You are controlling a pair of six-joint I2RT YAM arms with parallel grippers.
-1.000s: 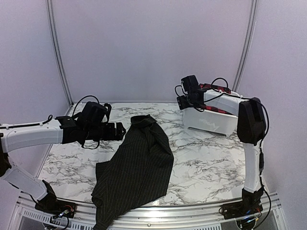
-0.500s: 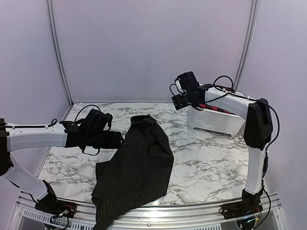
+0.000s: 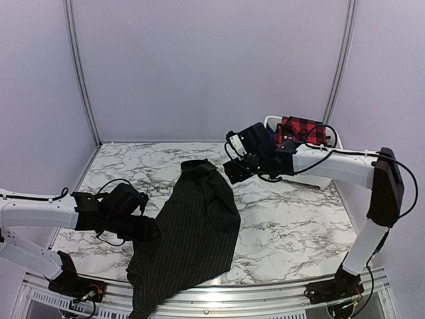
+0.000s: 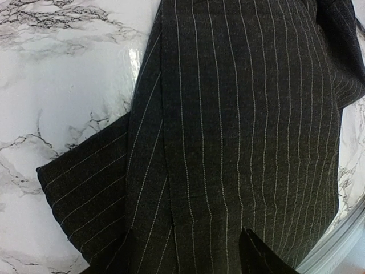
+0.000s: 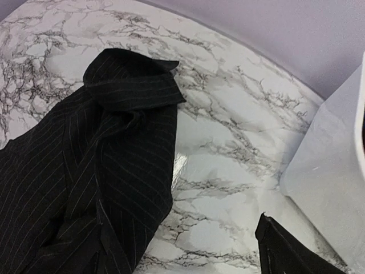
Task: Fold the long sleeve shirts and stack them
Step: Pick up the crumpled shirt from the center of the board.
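Observation:
A black long sleeve shirt (image 3: 196,222) with fine pale pinstripes lies crumpled lengthwise on the marble table (image 3: 292,226), collar end at the far side, hem hanging over the near edge. My left gripper (image 3: 150,230) is low at the shirt's left edge; in the left wrist view the shirt (image 4: 228,131) fills the frame and the gripper (image 4: 182,265) is open just above the cloth, holding nothing. My right gripper (image 3: 232,171) hovers by the shirt's upper right side; in its wrist view the shirt (image 5: 114,154) lies to the left and the gripper (image 5: 188,264) is open over bare marble.
A white bin (image 3: 324,181) stands at the back right and holds a red-and-black plaid garment (image 3: 300,129); its wall shows in the right wrist view (image 5: 328,171). The table's metal front rail (image 3: 265,292) runs along the near edge. Pale walls enclose the table.
My left arm has dropped and pulled nearer, to the shirt's lower left edge. My right arm has swung from the bin leftward and down toward the shirt's collar end, uncovering the plaid garment.

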